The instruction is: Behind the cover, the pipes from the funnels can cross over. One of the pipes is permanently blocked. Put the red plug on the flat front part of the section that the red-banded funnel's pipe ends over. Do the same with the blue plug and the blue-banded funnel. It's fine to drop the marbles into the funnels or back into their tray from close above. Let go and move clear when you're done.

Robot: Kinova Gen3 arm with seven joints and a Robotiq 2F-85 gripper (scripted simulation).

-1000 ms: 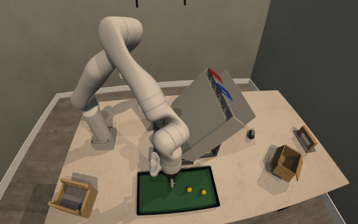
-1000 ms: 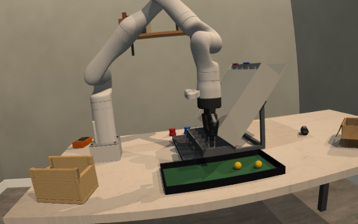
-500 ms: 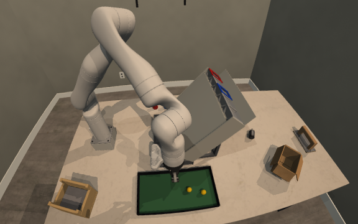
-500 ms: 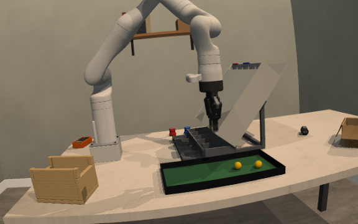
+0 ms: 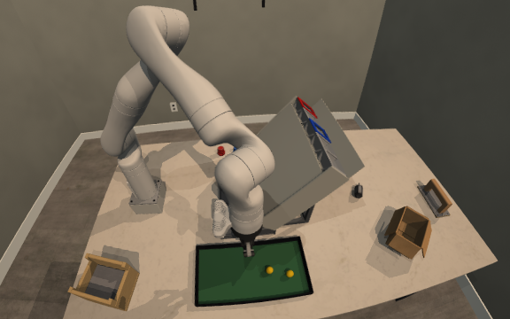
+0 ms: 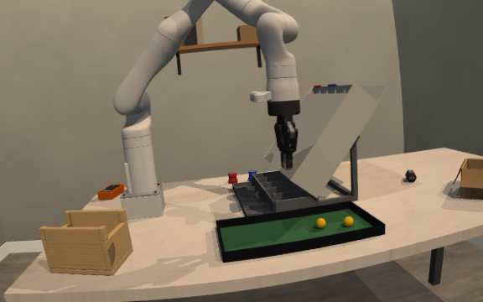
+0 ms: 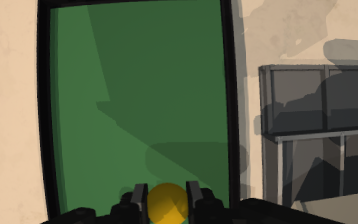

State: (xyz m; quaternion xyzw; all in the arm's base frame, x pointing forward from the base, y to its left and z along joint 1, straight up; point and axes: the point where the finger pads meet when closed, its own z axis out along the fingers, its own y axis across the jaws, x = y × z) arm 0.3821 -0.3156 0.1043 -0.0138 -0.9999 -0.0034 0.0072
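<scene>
1. Fingers (image 5: 249,252) (image 6: 288,163) pointed down in the top view, over the back part of the green tray (image 5: 197,275) (image 6: 300,248) (image 7: 44,100). The arm (image 5: 211,106) (image 6: 281,50) reached up, then over and down to them. The red plug (image 5: 220,151) (image 6: 232,178) lay well apart from the fingers, on the table behind; the blue plug (image 5: 235,149) (image 6: 251,174) was mostly hidden by the arm. Two loose marbles (image 5: 269,269) (image 6: 320,223) sat in the tray, right of the fingers in the picture.
2. In the exterior view, the wrist hung nearly upright, with the gripper (image 5: 249,254) (image 6: 287,166) (image 7: 167,198) above table level. Both plugs stood with their long axes upright, beyond the bins (image 6: 275,205) (image 7: 325,100). The cover (image 5: 286,146) (image 6: 329,143) leaned, its long axis sloping up to the right, the red band (image 5: 312,112) (image 6: 317,86) and blue band (image 5: 320,130) (image 6: 332,85) at its top.
3. From the wrist, the fingers pinched a yellow marble (image 7: 167,202), touching it on both sides; being round, it had no long axis. Neither plug was visible.
</scene>
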